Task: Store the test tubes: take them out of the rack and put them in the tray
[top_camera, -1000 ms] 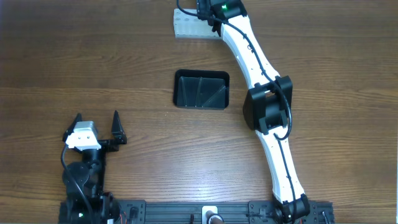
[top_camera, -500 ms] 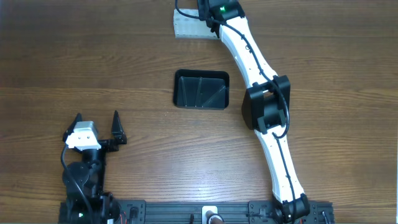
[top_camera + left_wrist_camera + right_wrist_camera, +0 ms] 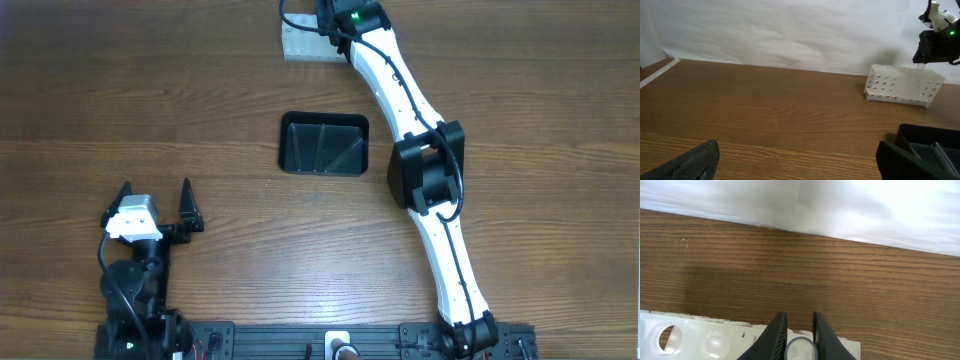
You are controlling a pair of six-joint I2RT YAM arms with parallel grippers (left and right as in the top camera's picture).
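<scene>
At the far side of the table stands the white test tube rack (image 3: 300, 42) (image 3: 902, 85) (image 3: 700, 339). My right gripper (image 3: 328, 22) (image 3: 799, 326) hangs over the rack's right end, shut on a clear test tube (image 3: 800, 348) (image 3: 921, 65); the tube's round rim sits between the fingers and its lower part dips toward the rack. The black tray (image 3: 284, 150) (image 3: 920, 136) lies mid-table with clear tubes (image 3: 335, 142) inside. My left gripper (image 3: 156, 206) (image 3: 800, 167) rests open near the front left, holding nothing.
A white wall or sheet rises behind the table's far edge, just past the rack. Bare wood stretches between the left gripper and the tray. The right arm (image 3: 420, 170) runs along the tray's right side.
The right gripper has barely moved at the rack's right end. The left arm has stayed still.
</scene>
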